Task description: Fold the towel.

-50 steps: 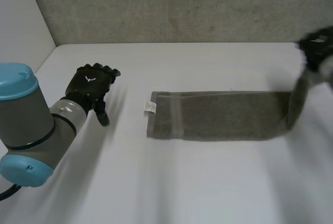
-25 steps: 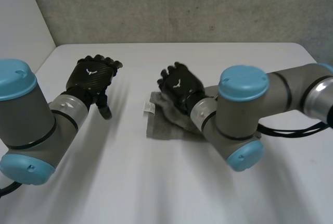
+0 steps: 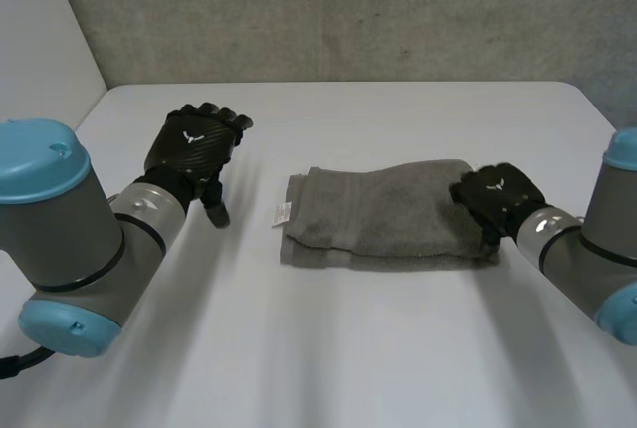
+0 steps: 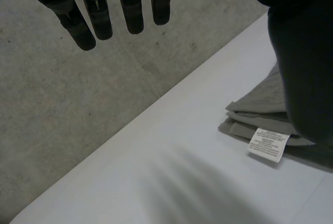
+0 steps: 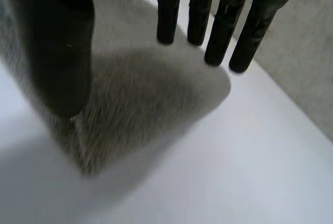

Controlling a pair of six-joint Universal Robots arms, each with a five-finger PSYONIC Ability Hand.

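Observation:
A grey towel (image 3: 378, 214) lies folded in half mid-table, its white label (image 3: 283, 211) at the left end. My right hand (image 3: 498, 194) is open at the towel's right, folded end. In the right wrist view its straight fingers (image 5: 223, 26) and thumb (image 5: 57, 52) stand apart over the towel (image 5: 145, 94), holding nothing. My left hand (image 3: 194, 149) hovers open above the table to the left of the towel, apart from it. In the left wrist view the fingers (image 4: 99, 18) hang straight, and the towel (image 4: 260, 114) with its label (image 4: 269, 145) lies beside the thumb.
The white table (image 3: 348, 348) ends at a grey concrete wall (image 3: 348, 10) behind. Both grey arms with light-blue caps come in from the near corners, left arm (image 3: 70, 239) and right arm (image 3: 597, 249).
My right hand carried the towel's right end over to the left end, let go and drew back to the right. The towel now lies doubled. The left hand shifted slightly towards it.

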